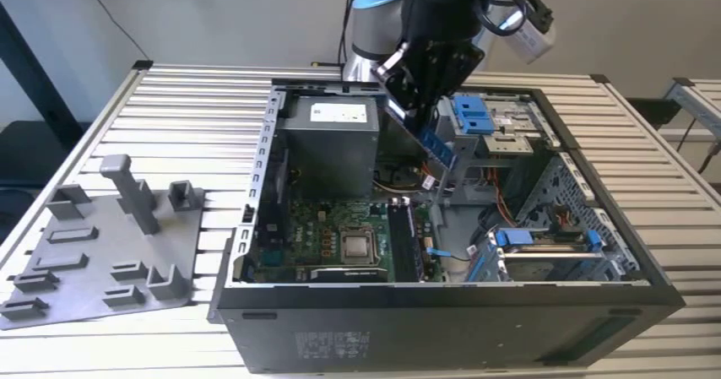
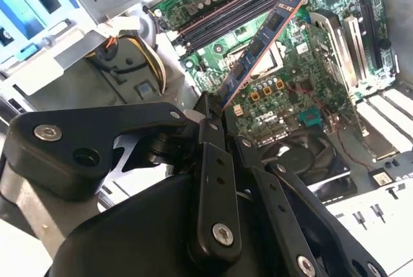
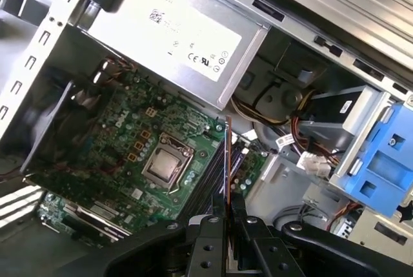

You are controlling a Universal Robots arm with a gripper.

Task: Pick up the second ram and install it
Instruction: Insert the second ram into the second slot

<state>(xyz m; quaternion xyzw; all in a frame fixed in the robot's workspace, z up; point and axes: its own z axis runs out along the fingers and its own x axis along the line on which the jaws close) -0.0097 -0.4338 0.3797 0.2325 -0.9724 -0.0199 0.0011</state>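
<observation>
My gripper (image 1: 420, 113) hangs over the open computer case (image 1: 451, 299), shut on the second ram (image 1: 441, 153). The board is a thin blue-green strip with dark chips, slanting down from the fingers toward the motherboard (image 1: 327, 244). The second wrist view shows its chip face (image 2: 261, 48) reaching out from the gripper (image 2: 213, 114) above the dark memory slots (image 2: 235, 13). Seen edge-on in the first wrist view, the ram (image 3: 227, 161) is a slim bar rising from the gripper (image 3: 227, 217), hovering over the slots (image 3: 210, 183) beside the processor (image 3: 166, 164). It is still in the air, clear of the slots.
A grey power supply (image 1: 327, 134) stands just to the exterior view's left of the gripper. Blue drive-bay clips (image 1: 474, 113) and a metal drive cage (image 1: 552, 252) sit to the right. A grey fixture plate with upright posts (image 1: 101, 252) lies on the slatted table (image 1: 192, 100).
</observation>
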